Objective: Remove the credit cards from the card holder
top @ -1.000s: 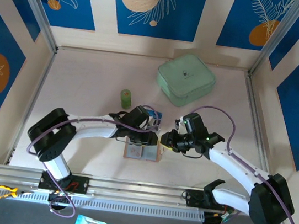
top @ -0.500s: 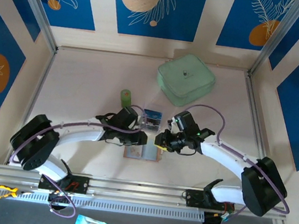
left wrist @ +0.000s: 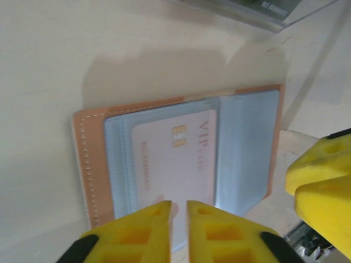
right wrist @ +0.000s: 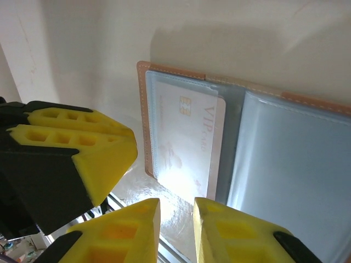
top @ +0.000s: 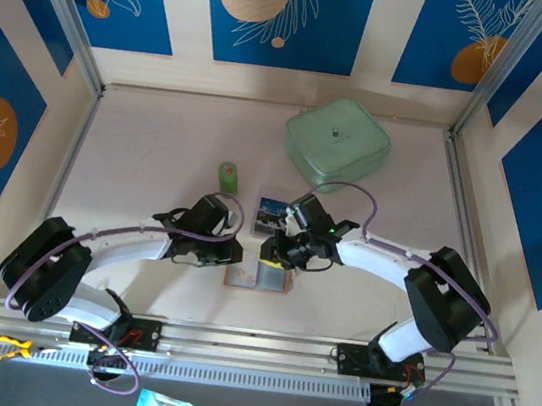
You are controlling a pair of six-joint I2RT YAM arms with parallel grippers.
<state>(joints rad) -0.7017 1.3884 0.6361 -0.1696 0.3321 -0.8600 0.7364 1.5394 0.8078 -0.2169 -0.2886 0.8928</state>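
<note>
The pale table (top: 158, 147) carries a mint-green box (top: 335, 157) with a lid at about 1 o'clock from its middle. Both arms reach in from the near edge and meet over the card holder (top: 257, 278), which lies open and flat toward 6 o'clock of the table, its tan rim framing two grey-blue panels.

The left gripper (top: 226, 253) sits at the holder's 10 o'clock. In its wrist view its yellow fingers are all but together (left wrist: 179, 206), with a thin slit between them and nothing clamped, their tips over the near edge of the holder.

The right gripper (top: 273, 254) sits at the holder's 12 o'clock, its fingers a little apart (right wrist: 176, 206) and holding nothing.

A small green tube (top: 227, 177) stands at the holder's 11 o'clock.

A blue card (top: 273, 215) lies in a clear plastic box on the table at the holder's 12 o'clock, apart from it. A pink card (left wrist: 175, 164) with a gold chip is tucked in one clear pocket of the holder
</note>
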